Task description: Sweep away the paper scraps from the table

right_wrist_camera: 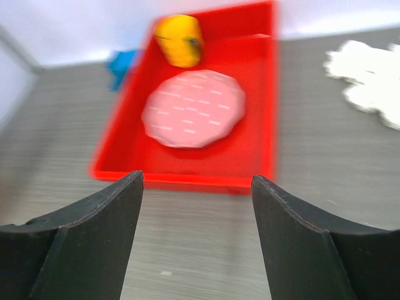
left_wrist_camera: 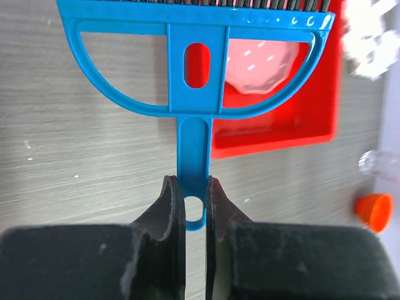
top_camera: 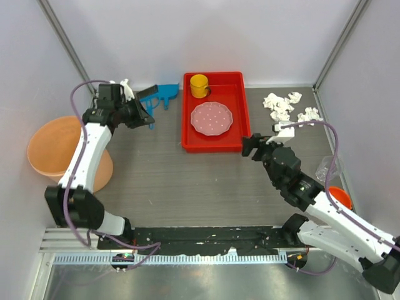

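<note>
Because pinched only at handle end by left gripper [left_wrist_camera: 190,187], risk of blue brush [left_wrist_camera: 194,81] pivoting mid-sweep. Right gripper [right_wrist_camera: 197,180] spread, empty. Paper scraps [top_camera: 282,106] on table [top_camera: 187,181], upper right of top view, beyond red tray [top_camera: 212,149].

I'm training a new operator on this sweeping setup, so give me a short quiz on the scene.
1. True or false: the left tool is shut on the handle of the blue brush.
2. Where do the paper scraps lie? A on the table, right of the red tray; B inside the tray; C in the left tool.
3. Fill in: the right tool is ____ (open or shut).
Key: 1 true; 2 A; 3 open.
</note>
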